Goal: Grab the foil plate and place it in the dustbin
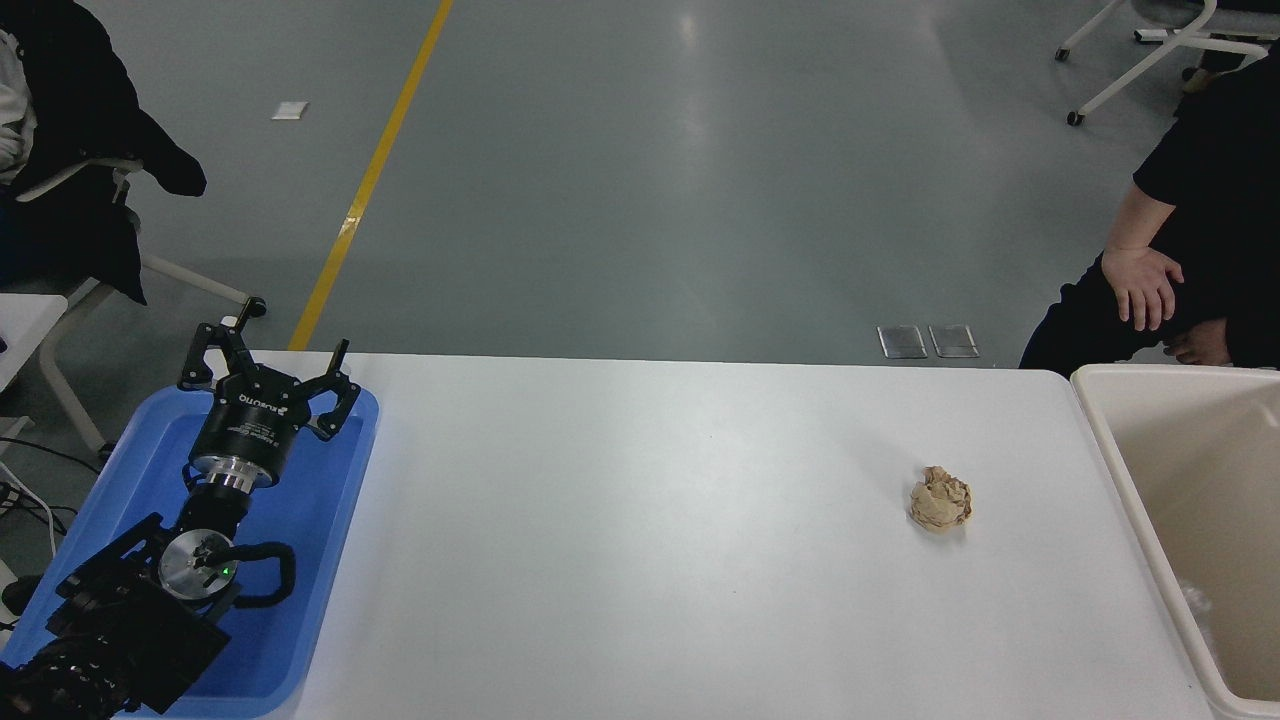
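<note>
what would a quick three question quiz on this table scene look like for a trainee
1. True or false: the crumpled brown paper ball lies inside the dustbin.
2. Which shows in the head view? A) only the left tool B) only the right tool C) both tools
3. Fill in: the left tool is parked over the ___ tray.

Key: 1 false, it lies on the white table, apart from the dustbin. 2 A. 3 blue.
</note>
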You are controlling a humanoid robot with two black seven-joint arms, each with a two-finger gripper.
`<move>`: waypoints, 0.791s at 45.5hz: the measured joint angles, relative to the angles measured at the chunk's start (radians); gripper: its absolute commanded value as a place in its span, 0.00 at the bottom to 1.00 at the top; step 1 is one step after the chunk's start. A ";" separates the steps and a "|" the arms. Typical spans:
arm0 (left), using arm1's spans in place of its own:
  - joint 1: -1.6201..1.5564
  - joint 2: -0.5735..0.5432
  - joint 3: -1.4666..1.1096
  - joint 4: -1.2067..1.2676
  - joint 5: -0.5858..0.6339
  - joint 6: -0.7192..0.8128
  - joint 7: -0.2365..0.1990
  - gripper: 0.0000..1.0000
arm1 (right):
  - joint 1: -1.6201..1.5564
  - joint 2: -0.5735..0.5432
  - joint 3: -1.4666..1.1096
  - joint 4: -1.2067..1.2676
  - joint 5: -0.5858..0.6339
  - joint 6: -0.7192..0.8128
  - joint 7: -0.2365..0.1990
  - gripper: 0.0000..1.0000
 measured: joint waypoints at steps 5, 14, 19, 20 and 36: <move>0.000 0.000 0.000 0.000 0.000 0.000 0.000 1.00 | 0.039 0.008 -0.004 0.011 -0.001 -0.007 0.001 1.00; 0.000 0.000 0.000 0.000 0.001 0.000 0.000 1.00 | 0.173 0.017 -0.058 0.056 -0.007 -0.012 0.002 1.00; 0.000 0.000 0.000 0.000 0.001 0.000 0.000 1.00 | 0.283 0.018 -0.134 0.119 -0.011 -0.012 0.002 1.00; 0.000 0.000 0.000 0.000 0.002 0.000 0.000 1.00 | 0.325 0.018 -0.159 0.144 -0.012 -0.012 0.002 1.00; 0.000 0.000 0.000 0.000 0.001 0.000 0.000 1.00 | 0.852 0.024 -0.364 0.618 -0.034 0.010 0.000 1.00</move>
